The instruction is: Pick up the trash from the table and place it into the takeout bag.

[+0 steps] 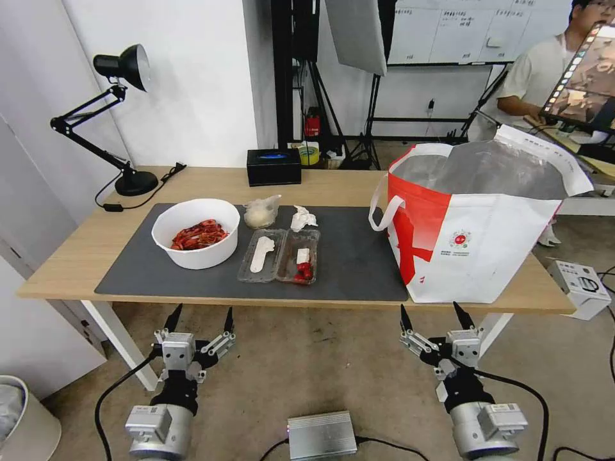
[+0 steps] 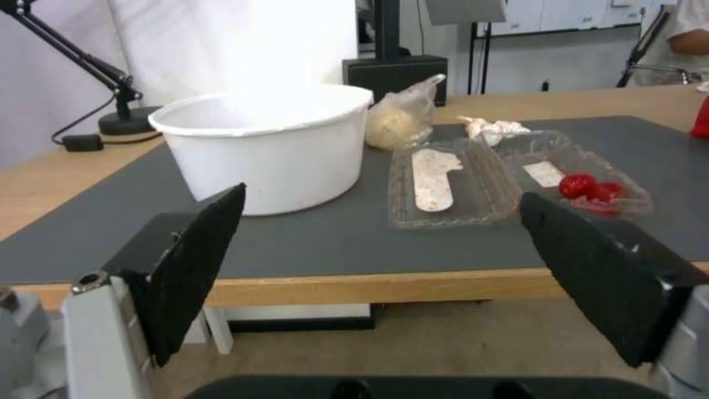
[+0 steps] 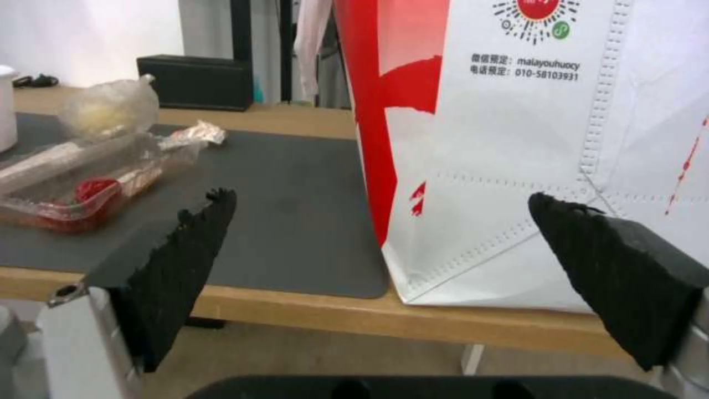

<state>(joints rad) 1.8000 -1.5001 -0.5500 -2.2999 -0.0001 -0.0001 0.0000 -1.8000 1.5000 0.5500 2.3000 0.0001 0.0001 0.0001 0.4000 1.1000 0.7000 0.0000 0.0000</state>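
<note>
This looks like a lab or studio set up for recording. Behind the light-wood worktop (image 1: 77, 256) stand black tripods (image 1: 333, 121) carrying a softbox light (image 1: 355, 32), and a whiteboard (image 1: 461, 29) covered in writing hangs on the back wall. The floor (image 1: 307, 371) is bare concrete with cables (image 1: 551, 410) trailing across it, and a monitor (image 1: 583, 77) stands beyond the worktop's far right corner.

We cannot see inside the takeout bag (image 1: 477, 256); the clear bag's (image 1: 261, 212) whitish contents stay unidentifiable, and the tabletop's (image 1: 70, 253) far legs are hidden.
</note>
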